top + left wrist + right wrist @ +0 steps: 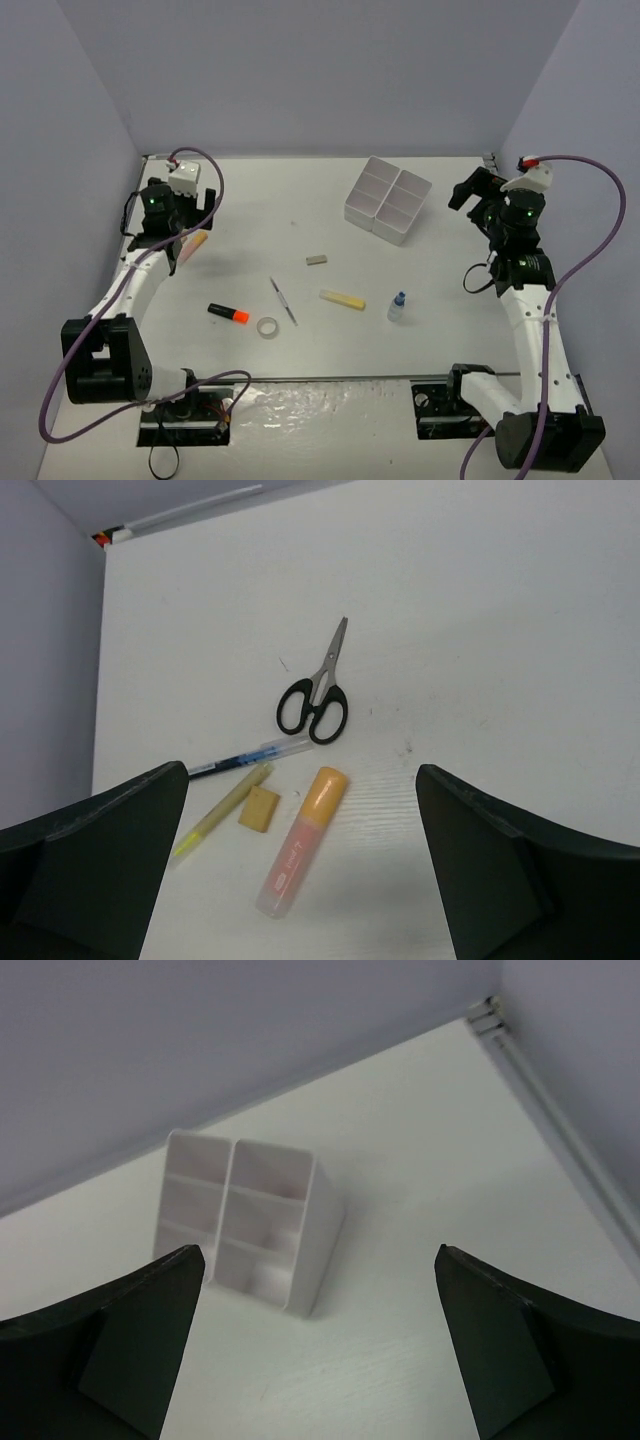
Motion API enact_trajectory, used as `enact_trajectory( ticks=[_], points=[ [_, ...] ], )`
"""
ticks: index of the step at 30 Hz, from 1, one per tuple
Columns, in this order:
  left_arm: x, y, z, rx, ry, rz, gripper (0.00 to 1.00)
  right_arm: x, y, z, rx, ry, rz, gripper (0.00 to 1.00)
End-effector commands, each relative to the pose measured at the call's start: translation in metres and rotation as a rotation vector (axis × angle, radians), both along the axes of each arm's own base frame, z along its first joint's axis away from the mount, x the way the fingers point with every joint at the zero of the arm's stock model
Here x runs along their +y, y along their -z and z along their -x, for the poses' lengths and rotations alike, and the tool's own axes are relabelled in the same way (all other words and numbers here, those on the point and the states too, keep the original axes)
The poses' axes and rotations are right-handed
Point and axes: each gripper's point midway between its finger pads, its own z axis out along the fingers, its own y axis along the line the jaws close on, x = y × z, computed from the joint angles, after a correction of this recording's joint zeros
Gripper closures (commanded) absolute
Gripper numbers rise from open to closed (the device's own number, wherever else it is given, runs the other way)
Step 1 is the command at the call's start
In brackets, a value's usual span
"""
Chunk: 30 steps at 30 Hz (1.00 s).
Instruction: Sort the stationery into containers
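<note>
Nearest to the arm bases, the clear tape ring (268,327) lies on the table (300,210), between the two grippers and closer to the bases than both. Just to its left is the black marker with orange cap (228,313), which is nearer than the left gripper (300,780) and on its right side. The thin grey stick (283,300) and the yellow bar (342,299) lie a little farther. The blue-capped bottle (397,307) stands upright beside the bar, to the left of the right gripper (318,1255) and nearer than it. The small grey block (317,260) is farther again.

The left gripper hangs above the table with its jaws wide apart and nothing between them. Below it lies a pink highlighter (300,842), with a small yellow eraser (259,808) and a yellow-green pen (220,815) just on its left. Beyond them are a blue pen (240,760) and then black-handled scissors (315,695), blades closed.

The right gripper is also spread wide and holds nothing. The white tray (387,199) stands ahead of it, slightly to the left, apart from all the loose items.
</note>
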Motion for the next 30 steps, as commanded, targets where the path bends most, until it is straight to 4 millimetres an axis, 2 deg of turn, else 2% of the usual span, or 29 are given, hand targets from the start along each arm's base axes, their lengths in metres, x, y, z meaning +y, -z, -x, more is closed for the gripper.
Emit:
enact_trajectory(
  ticks=[1,2,3,5,9,12,16,19,22,26,30],
  points=[
    [0.002,0.02,0.052,0.288,0.057,-0.06,0.03,0.072,0.015,0.039,0.191,-0.341,-0.168,0.03],
    [0.002,0.018,0.058,0.299,0.058,-0.064,0.03,0.08,0.011,0.046,0.22,-0.372,-0.151,0.03],
    [0.003,0.017,0.065,0.314,0.059,-0.068,0.03,0.085,0.02,0.058,0.297,-0.389,-0.135,0.04],
    [0.002,0.01,0.075,0.308,0.074,-0.081,0.03,0.109,0.033,0.073,0.391,-0.456,-0.101,0.05],
    [0.002,-0.015,0.088,0.256,0.094,-0.117,0.03,0.154,0.056,0.095,0.461,-0.529,-0.112,0.07],
    [0.008,-0.024,0.092,0.235,0.076,-0.147,0.03,0.174,0.081,0.113,0.514,-0.518,-0.058,0.08],
    [0.009,-0.022,0.093,0.233,0.058,-0.139,0.03,0.184,0.121,0.133,0.595,-0.478,-0.026,0.07],
    [0.01,-0.018,0.092,0.238,0.045,-0.131,0.03,0.188,0.147,0.138,0.646,-0.433,0.045,0.07],
    [0.014,-0.017,0.093,0.248,0.025,-0.142,0.03,0.18,0.164,0.136,0.674,-0.373,0.1,0.07],
    [0.016,-0.021,0.095,0.239,0.021,-0.157,0.03,0.167,0.17,0.132,0.664,-0.306,0.136,0.08],
    [0.015,-0.023,0.097,0.223,0.023,-0.157,0.03,0.159,0.189,0.134,0.706,-0.272,0.177,0.08]
  ],
)
